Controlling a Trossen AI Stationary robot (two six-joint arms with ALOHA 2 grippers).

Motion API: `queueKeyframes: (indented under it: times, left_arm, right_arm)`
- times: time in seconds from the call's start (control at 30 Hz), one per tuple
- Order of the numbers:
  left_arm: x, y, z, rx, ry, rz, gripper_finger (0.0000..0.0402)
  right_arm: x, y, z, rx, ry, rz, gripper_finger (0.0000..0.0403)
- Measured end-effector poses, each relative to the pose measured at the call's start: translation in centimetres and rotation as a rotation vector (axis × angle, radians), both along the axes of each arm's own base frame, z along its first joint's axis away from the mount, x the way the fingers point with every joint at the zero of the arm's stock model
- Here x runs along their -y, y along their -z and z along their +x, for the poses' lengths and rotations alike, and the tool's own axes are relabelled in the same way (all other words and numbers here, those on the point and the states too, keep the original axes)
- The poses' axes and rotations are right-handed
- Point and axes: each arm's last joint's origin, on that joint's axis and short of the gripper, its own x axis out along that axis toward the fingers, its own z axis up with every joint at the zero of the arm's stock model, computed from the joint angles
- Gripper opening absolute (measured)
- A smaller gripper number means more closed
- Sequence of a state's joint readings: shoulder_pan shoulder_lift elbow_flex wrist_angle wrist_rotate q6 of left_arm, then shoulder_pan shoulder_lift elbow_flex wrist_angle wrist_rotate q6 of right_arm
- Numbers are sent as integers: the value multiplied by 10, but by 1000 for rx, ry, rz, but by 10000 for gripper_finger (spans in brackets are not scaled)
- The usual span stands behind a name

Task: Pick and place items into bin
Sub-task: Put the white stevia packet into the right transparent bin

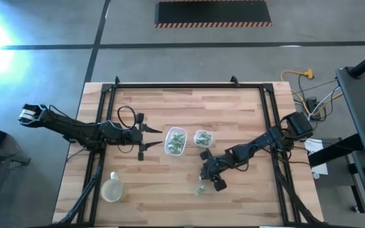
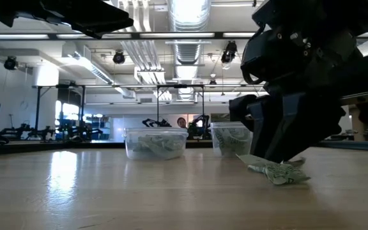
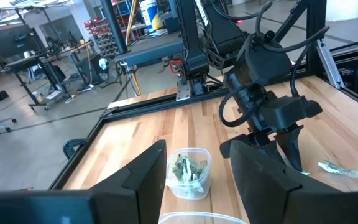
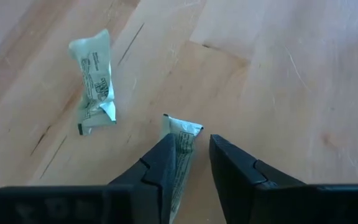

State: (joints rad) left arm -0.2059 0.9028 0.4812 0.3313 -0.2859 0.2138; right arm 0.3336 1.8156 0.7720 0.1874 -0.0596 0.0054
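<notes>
Pick step — right gripper [image 4: 190,163] fingers straddle a packet [image 4: 180,134], not yet clenched; next: close, lift. Left gripper [image 1: 149,139] released.

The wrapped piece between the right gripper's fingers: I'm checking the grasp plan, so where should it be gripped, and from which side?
Best guess: pinch the wrapped piece across its narrow middle, coming straight down from above. It lies flat and long on the table, and the right gripper already straddles it, fingers open on either side.

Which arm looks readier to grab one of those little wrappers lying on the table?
The right. Its tool is down at the table with a wrapper between its fingers; the left tool hovers open beside the clear containers.
</notes>
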Motion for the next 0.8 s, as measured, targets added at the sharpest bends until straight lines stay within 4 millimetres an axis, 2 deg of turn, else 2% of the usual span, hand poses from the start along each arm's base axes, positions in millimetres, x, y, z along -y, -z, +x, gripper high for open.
queueKeyframes:
  times: [0.17,0.47,0.8]
  left_arm:
    - [0,0,0,0,0,0,162]
    - [0,0,0,0,0,0,162]
    - [0,0,0,0,-1,0,162]
  right_arm:
    - [1,1,-1,-14,-2,-11,87]
    - [-1,-1,0,-3,-48,-41,14]
    - [-8,-9,1,23,-71,-48,9]
